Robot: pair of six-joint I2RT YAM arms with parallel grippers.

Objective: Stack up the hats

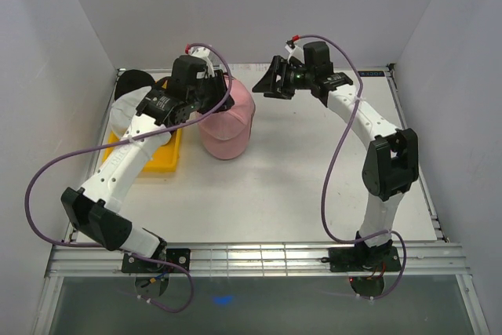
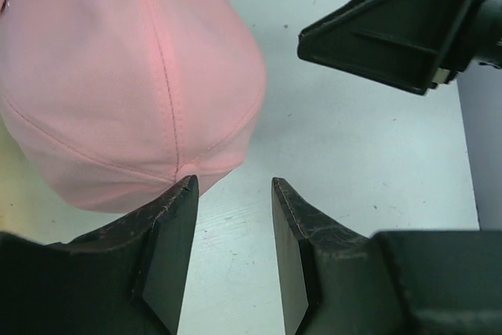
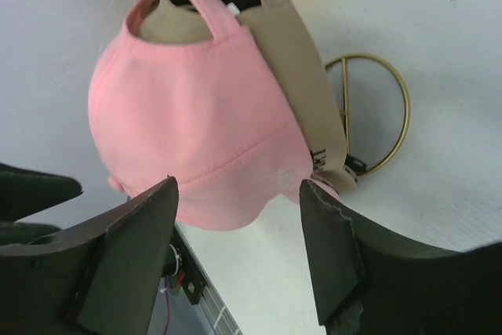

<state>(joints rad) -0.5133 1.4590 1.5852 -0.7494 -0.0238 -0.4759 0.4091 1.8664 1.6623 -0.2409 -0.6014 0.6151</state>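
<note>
A pink cap lies in the middle back of the table, over a tan cap whose brim shows beneath it. The pink cap fills only part of the left wrist view and the right wrist view. A black cap and a white cap lie at the far left, partly hidden by my left arm. My left gripper is open and empty at the pink cap's back edge. My right gripper is open and empty, just right of the cap.
A yellow tray lies left of the pink cap, under my left arm. A gold wire stand lies on the table behind the caps. White walls close the back and both sides. My two grippers are close together, facing each other.
</note>
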